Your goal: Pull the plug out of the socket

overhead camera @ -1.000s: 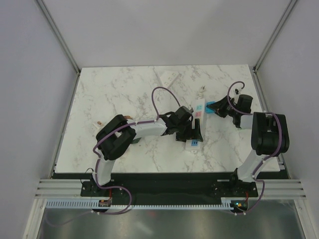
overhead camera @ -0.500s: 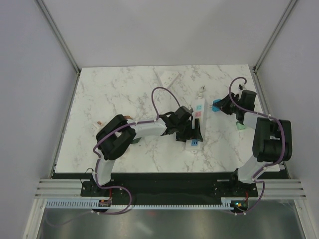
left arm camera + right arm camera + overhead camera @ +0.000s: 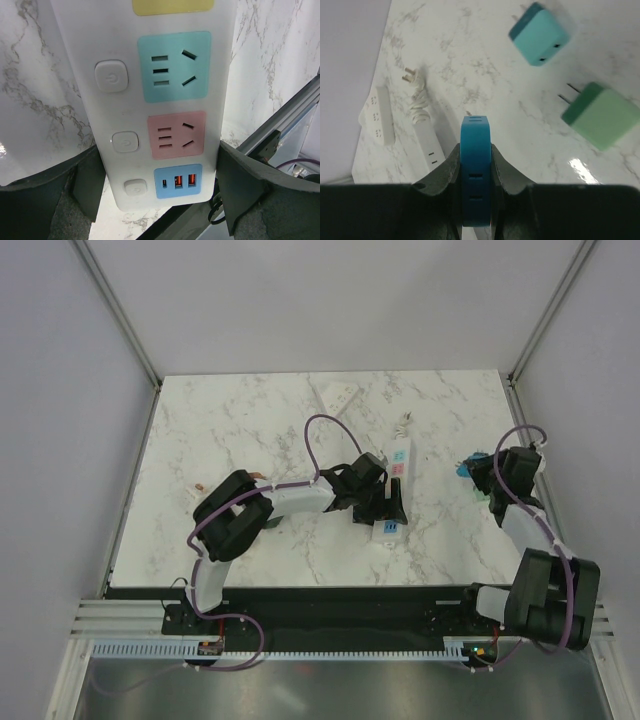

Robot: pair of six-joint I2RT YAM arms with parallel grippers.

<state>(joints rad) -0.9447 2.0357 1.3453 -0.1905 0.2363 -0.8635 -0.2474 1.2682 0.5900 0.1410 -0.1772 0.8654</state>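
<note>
The white socket strip [image 3: 398, 465] lies mid-table with teal, pink and blue outlet panels [image 3: 150, 100]. My left gripper [image 3: 388, 508] straddles its near end, the pads [image 3: 85, 180] pressed against both long sides, so it is shut on the strip [image 3: 157, 175]. My right gripper [image 3: 478, 472] hovers near the table's right edge, well apart from the strip. It is shut on a blue plug [image 3: 476, 150], which stands edge-on between the jaws [image 3: 476, 165]. The plug [image 3: 468, 467] is free of the strip [image 3: 427, 140].
A second white strip [image 3: 338, 396] lies at the back, seen too in the right wrist view [image 3: 380, 120]. The main strip's own cord plug [image 3: 410, 75] lies beside it. A teal adapter [image 3: 538, 34] and a green adapter [image 3: 602, 116] rest on the marble at right.
My right gripper has carried the blue plug rightwards, from beside the strip to near the table's right edge. The left gripper and the strip have stayed still.
</note>
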